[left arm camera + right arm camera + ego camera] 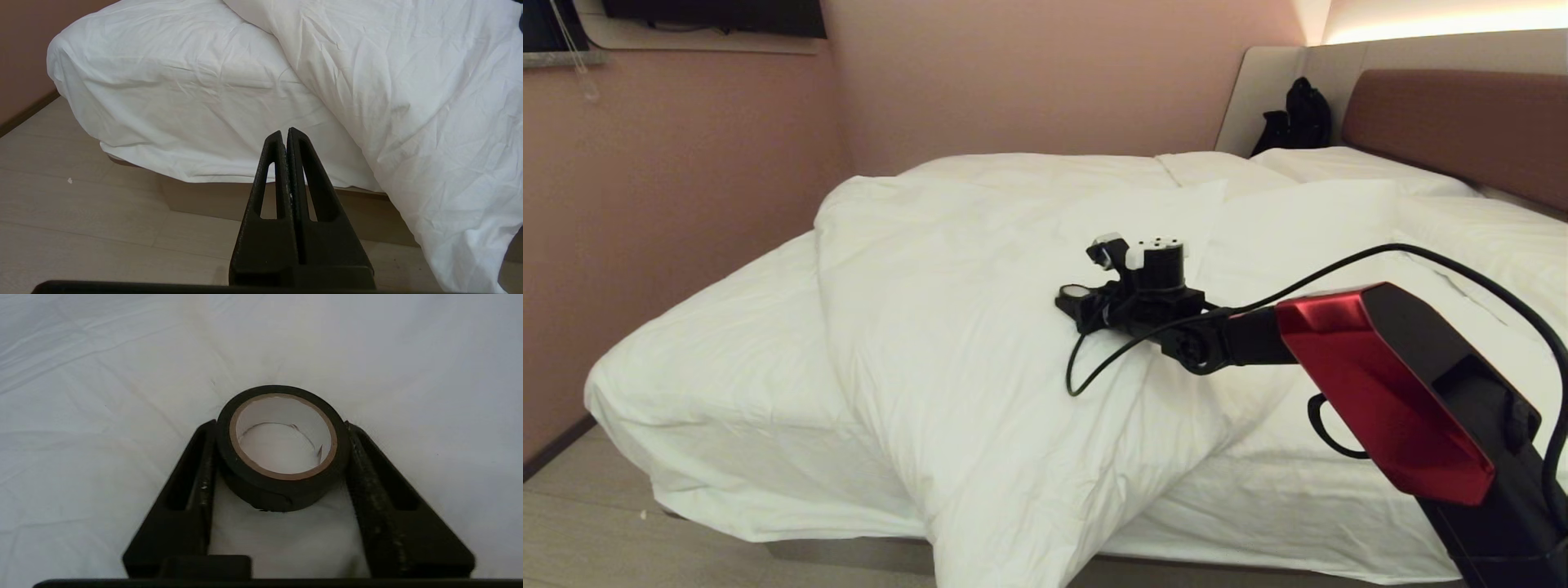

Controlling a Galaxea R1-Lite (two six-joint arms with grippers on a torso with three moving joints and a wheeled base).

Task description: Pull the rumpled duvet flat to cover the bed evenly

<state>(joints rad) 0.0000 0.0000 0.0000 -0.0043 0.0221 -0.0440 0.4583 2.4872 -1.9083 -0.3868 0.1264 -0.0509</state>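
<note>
Head view shows the duvet (980,327) bunched diagonally across the bed (711,384); spreading remains undone. Right gripper (282,457) clamps a tape roll (282,445); left gripper (286,136) together, idle.

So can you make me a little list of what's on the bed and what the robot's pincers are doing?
bed: white sheet showing at the left corner
duvet: rumpled, folded back, one corner hanging over the edge
tape roll: black, held in the right pincer
right pincer: fingers on both sides of the tape roll, touching it
left pincer: shut, empty, near the floor beside the bed
</note>
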